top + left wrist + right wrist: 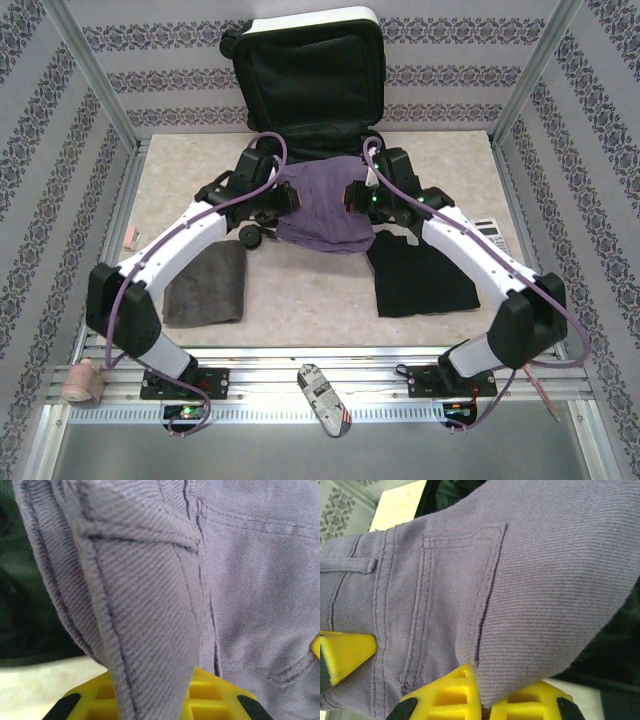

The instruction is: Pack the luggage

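the left gripper [292,197] and the right gripper [352,197] were both clamped shut on a purple garment [325,215], one at each side, holding it spread between them. in the left wrist view a stitched fold of the twill ran down over the yellow fingers [150,700]. in the right wrist view the fabric was pinched at the yellow fingers [470,692], with a sewn pocket outline above them.

the luggage [305,80] stood open at the far side of the table, its white shell on top and its black lining facing the arms. the garment hung over its open bottom half. whether any part rested inside could not be told.

by my reading, packing was under way and well short of done. a folded grey cloth [207,285] lay beside the left arm, and a folded black garment [420,275] lay beside the right arm, both on the table outside the case. the case was not yet closed or zipped.

no brand, label or writing could be read on the garment, the case or the cloths.
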